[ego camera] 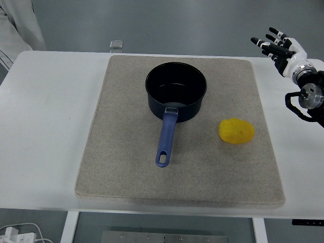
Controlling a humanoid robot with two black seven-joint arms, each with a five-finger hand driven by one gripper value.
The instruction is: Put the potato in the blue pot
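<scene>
Table point(50, 126), white, is bearing a beige rectangular mat point(121, 172); on it a dark blue metal pot point(176, 91) is standing empty, with a yellow oval potato point(236, 131) lying near, to its right. Right hand point(281, 48), fingers apart and holding nothing, is hovering at the table's far right: approach stage; next, reaching down to grasp.

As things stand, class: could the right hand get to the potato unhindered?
Probably yes. The right hand is raised at the table's far right, fingers spread and empty, and the potato lies alone on the mat, with the pot off to its left, so nothing blocks the way.
</scene>
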